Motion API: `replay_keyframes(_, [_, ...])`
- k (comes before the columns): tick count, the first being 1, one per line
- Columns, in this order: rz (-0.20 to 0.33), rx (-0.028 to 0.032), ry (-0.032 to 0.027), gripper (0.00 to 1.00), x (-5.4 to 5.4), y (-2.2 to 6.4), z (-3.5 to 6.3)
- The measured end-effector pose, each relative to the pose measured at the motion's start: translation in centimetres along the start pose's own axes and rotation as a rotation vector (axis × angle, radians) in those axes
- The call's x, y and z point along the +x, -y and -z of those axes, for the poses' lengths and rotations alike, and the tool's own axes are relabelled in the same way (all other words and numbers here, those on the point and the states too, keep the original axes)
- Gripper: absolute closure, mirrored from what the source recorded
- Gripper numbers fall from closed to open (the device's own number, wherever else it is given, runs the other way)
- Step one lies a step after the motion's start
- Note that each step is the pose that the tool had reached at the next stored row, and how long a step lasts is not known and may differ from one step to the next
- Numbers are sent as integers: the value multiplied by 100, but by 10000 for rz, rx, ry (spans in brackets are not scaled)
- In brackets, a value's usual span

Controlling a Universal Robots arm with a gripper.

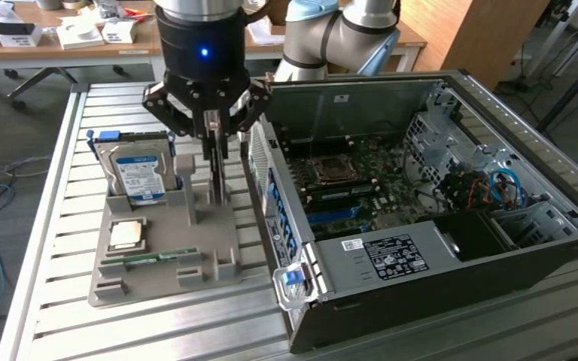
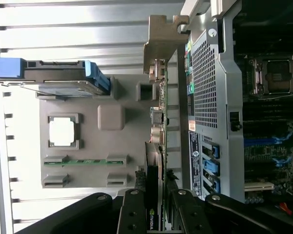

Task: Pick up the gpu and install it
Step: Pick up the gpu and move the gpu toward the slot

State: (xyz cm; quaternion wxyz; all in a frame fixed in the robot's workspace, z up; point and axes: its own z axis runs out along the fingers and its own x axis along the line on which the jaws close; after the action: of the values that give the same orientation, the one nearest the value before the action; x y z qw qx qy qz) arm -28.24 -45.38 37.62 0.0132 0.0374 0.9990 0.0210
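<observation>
Jaws pinch the gpu [image 1: 214, 177] by its top edge, gripper [image 1: 214, 134] above it. Card stands upright, edge-on, in tray [image 1: 168, 259], just beside PC case [image 1: 450, 248], on the exterior view's left. We judge it light, stiff, fragile: grip edges, no twist. Slatted metal table [image 1: 58, 316]; desks [image 1: 68, 49] far in bkgd.

Black gpu [image 2: 153, 191], grey tray [image 1: 184, 233]
</observation>
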Motion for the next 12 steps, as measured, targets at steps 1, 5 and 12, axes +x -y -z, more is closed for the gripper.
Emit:
replay_keyframes(1, [0, 1, -1, 74, 0, -1, 30])
replay_keyframes(5, [0, 0, 0, 74, -3, -6, 148])
replay_keyframes(12, [0, 0, 0, 74, -8, -14, 335])
